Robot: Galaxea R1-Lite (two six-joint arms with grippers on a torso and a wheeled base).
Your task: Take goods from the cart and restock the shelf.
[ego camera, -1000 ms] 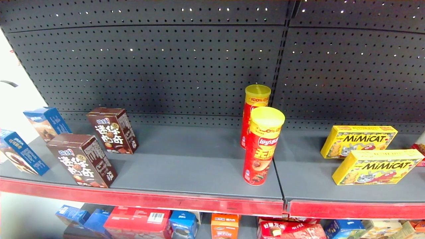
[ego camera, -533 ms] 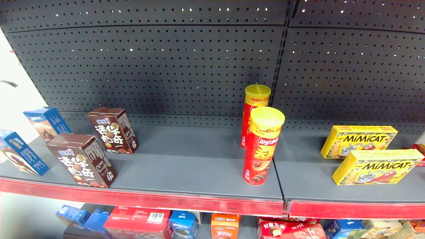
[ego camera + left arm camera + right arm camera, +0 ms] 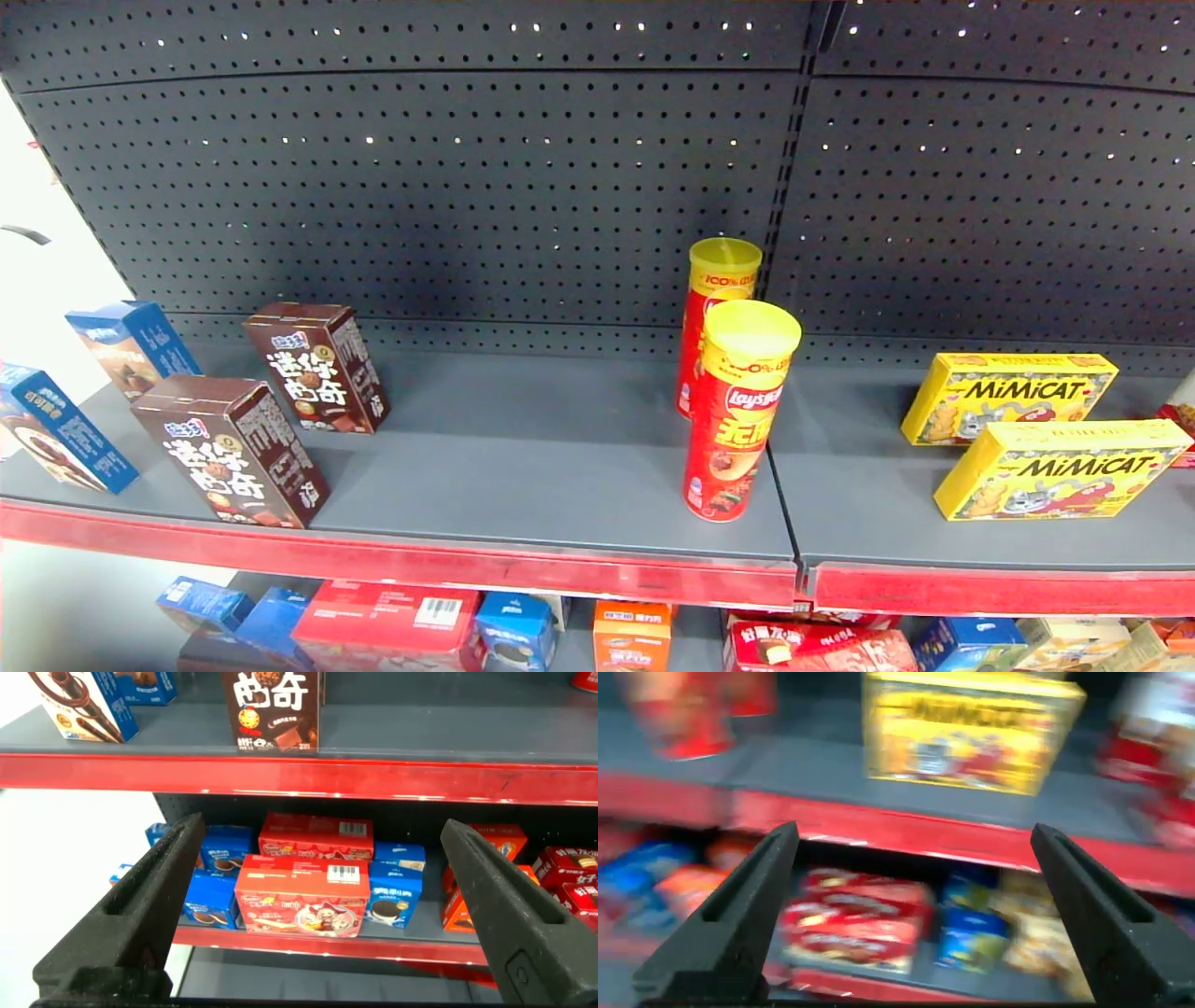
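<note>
The grey shelf (image 3: 523, 448) with a red front edge holds two red chip cans with yellow lids (image 3: 738, 411), one behind the other. Left of them stand two brown boxes (image 3: 233, 448) and two blue boxes (image 3: 56, 429). Two yellow boxes (image 3: 1060, 467) lie to the right. My left gripper (image 3: 320, 824) is open and holds nothing. It faces the shelf's red edge below a brown box (image 3: 274, 709). My right gripper (image 3: 912, 833) is open with nothing between its fingers. It faces the red edge below a yellow box (image 3: 971, 728).
The lower shelf carries red boxes (image 3: 304, 896), blue boxes (image 3: 392, 896) and an orange box (image 3: 632, 635), packed close. Perforated dark panels (image 3: 467, 187) back the shelf. A wide bare stretch lies between the brown boxes and the cans.
</note>
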